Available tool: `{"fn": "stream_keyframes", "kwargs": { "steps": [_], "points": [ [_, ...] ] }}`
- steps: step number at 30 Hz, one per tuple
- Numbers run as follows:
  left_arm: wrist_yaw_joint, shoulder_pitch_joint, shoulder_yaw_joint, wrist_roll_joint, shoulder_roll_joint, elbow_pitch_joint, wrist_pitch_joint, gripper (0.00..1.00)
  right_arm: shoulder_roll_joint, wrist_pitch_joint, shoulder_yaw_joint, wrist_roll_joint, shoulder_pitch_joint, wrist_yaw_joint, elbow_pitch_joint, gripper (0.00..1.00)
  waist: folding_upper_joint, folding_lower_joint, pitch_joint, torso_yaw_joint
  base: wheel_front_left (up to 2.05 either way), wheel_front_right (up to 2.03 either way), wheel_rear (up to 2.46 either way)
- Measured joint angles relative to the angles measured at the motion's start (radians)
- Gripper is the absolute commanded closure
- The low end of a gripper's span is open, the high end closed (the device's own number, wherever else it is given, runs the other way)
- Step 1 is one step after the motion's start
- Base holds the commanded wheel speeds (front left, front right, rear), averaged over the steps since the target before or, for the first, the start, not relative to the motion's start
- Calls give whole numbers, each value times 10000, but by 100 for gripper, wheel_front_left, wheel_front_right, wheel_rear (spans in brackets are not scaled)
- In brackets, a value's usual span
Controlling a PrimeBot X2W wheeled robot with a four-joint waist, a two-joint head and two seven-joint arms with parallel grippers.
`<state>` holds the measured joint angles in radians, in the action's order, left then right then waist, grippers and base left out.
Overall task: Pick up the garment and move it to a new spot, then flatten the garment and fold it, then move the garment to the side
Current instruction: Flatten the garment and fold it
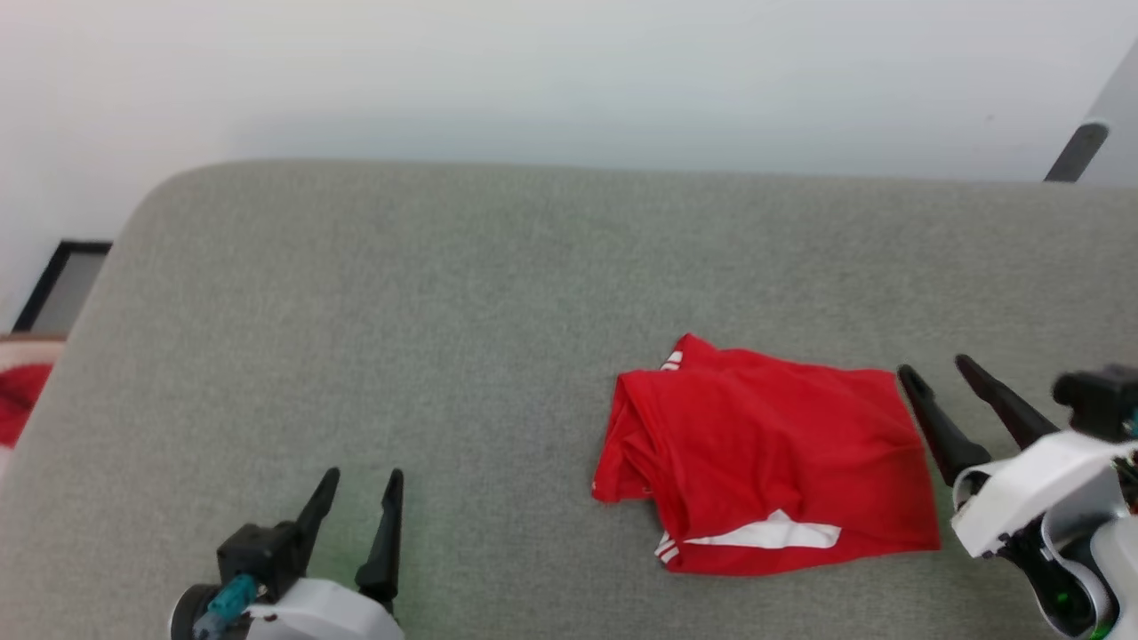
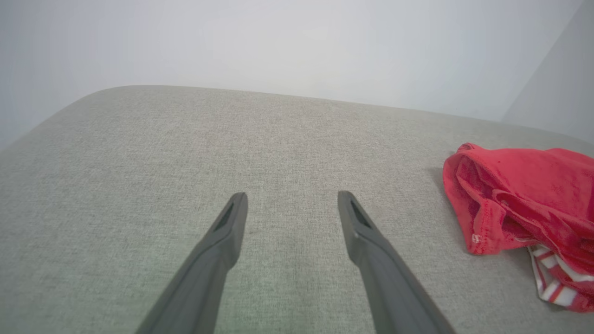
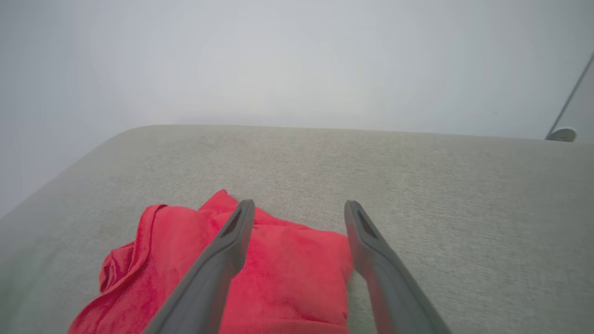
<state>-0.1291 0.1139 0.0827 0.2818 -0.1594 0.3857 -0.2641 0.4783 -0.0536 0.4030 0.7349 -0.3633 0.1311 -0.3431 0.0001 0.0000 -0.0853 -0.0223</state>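
Garment (image 1: 765, 453) folded, flat on grey surface (image 1: 444, 311), right of centre; right pincer (image 1: 933, 366) wide, empty, at its right edge; left pincer (image 1: 364, 474) wide, empty, well apart.

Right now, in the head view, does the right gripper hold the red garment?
No, the right gripper stands open beside the folded garment, its two fingers spread apart with no cloth between them.

the folded red garment (image 1: 765, 453) lies right of centre on the grey surface (image 1: 444, 311), with white stripe trim at its near edge. the right gripper (image 1: 935, 368), fingers spread, sits just beside its right edge, perhaps touching it. the left gripper (image 1: 363, 477), also spread and empty, is well apart at the lower left.
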Motion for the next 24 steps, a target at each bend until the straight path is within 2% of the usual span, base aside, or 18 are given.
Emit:
{"fn": "stream_keyframes", "kwargs": {
  "steps": [10,24],
  "points": [
    [0,-620,-178,77,-286,-245,0,0,-297,-1482,-635,-533,730,0,-560,0,0,0,833,308,0,0,0],
    [0,-1886,-694,-125,-230,-1356,0,0,-869,-1639,-2376,-1628,2641,0,623,0,0,0,1167,311,0,0,0]
  ]
}}
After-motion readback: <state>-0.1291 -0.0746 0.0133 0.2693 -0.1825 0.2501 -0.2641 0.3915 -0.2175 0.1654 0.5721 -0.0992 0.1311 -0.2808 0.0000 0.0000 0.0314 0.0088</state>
